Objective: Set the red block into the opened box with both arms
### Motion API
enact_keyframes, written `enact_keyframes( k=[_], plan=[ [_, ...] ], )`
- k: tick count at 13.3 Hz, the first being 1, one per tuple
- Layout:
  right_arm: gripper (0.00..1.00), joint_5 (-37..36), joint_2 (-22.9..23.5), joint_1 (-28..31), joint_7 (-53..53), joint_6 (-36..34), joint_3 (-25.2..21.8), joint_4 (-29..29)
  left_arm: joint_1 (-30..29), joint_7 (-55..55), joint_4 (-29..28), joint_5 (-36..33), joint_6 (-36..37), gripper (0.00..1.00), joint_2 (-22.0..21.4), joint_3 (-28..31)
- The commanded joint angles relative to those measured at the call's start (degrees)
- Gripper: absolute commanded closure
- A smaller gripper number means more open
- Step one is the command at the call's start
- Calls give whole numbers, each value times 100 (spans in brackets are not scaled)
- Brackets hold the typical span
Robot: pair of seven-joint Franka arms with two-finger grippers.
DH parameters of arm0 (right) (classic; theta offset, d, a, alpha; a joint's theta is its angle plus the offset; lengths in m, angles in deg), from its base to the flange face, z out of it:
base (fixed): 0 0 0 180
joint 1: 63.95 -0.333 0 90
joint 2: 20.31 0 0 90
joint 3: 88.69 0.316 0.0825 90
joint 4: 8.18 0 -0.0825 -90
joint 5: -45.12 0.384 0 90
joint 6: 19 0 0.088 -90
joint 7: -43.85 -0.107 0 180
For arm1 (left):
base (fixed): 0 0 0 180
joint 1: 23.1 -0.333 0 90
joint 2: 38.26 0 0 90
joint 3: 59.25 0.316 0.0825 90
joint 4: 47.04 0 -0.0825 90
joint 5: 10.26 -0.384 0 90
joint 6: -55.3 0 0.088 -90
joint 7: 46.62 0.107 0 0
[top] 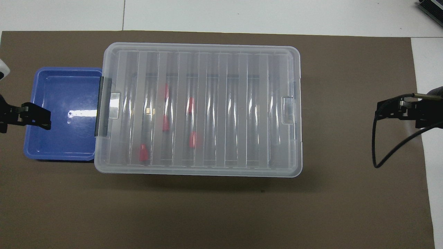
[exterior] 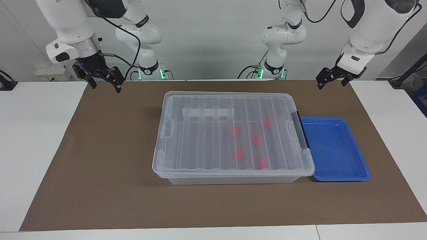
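Note:
The box (exterior: pixel 173 128) (top: pixel 290 69), a large clear bin, stands in the middle of the brown mat with its ribbed lid lying on it. Several red blocks (exterior: pixel 256 140) (top: pixel 143 152) show through the lid, inside the box, toward the left arm's end. My right gripper (exterior: pixel 104 87) (top: pixel 398 110) hangs open and empty over the mat's edge at the right arm's end, well apart from the box. My left gripper (exterior: pixel 331 85) (top: pixel 24 119) waits open and empty, raised over the mat at the left arm's end, by the blue tray.
A shallow blue tray (exterior: pixel 353 166) (top: pixel 62 152) with nothing in it lies against the box's black-handled end, toward the left arm's end. The brown mat (exterior: pixel 100 166) covers the white table.

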Motion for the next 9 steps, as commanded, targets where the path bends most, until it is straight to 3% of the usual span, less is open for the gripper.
enact_keyframes(
  k=[1, 9],
  plan=[
    [0, -7, -132, 34, 104, 23, 26, -166, -48, 23, -236, -61, -110, 0, -199, -16],
    [0, 2, -202, -28, 166, -65, 35, -262, -48, 23, -236, -61, -110, 0, -199, -16]
  ],
)
